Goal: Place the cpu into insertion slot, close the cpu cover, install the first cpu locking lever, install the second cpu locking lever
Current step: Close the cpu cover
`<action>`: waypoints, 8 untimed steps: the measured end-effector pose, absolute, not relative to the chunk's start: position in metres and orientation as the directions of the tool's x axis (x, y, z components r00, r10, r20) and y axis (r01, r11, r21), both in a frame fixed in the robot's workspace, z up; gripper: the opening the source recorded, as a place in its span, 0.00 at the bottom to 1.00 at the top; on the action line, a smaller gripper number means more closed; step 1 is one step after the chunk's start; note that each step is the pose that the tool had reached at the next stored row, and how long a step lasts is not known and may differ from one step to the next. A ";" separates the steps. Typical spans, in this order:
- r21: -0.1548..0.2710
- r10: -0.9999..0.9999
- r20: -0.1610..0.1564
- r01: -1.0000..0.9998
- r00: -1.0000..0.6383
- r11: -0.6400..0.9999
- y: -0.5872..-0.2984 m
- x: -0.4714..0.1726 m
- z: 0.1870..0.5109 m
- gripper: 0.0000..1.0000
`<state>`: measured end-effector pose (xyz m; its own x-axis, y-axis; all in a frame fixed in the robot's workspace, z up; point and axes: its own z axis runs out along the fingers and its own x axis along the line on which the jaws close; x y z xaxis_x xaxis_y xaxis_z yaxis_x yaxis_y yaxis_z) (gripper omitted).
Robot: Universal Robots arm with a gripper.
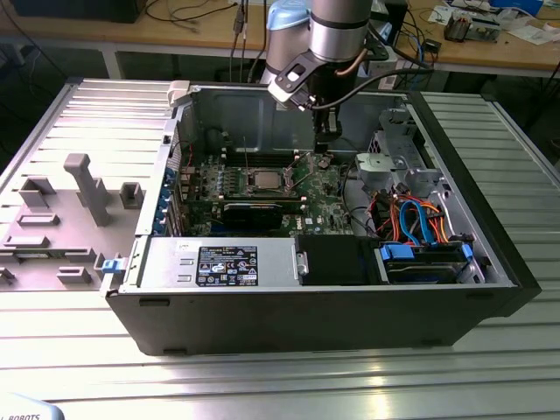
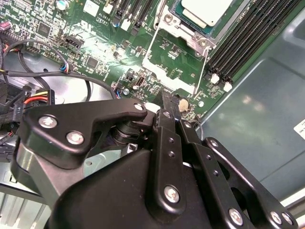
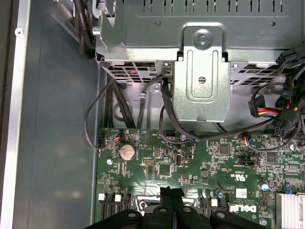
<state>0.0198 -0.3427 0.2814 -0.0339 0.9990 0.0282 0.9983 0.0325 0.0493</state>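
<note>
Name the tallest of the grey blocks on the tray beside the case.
The upright post: it is narrow and rises well above the squat blocks around it.

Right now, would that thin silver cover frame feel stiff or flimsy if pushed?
The cpu cover is a thin metal frame around a window: probably light, slightly springy. Swung open beside the cpu, it would likely pivot on its hinge, not slide.

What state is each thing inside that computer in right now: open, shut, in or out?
computer case: side open, insides exposed.
chip: seated in its socket, uncovered.
socket cover: swung open, away from the chip.
tool: shut, low over the green board beside the open cover.
</note>
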 end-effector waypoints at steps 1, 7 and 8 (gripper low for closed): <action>0.049 0.999 0.028 0.998 -0.034 0.032 -0.343 0.020 0.281 0.11; 0.049 0.999 0.028 0.998 -0.034 0.032 -0.343 0.025 0.281 0.11; 0.048 0.999 0.028 0.998 -0.034 0.032 -0.343 0.027 0.280 0.11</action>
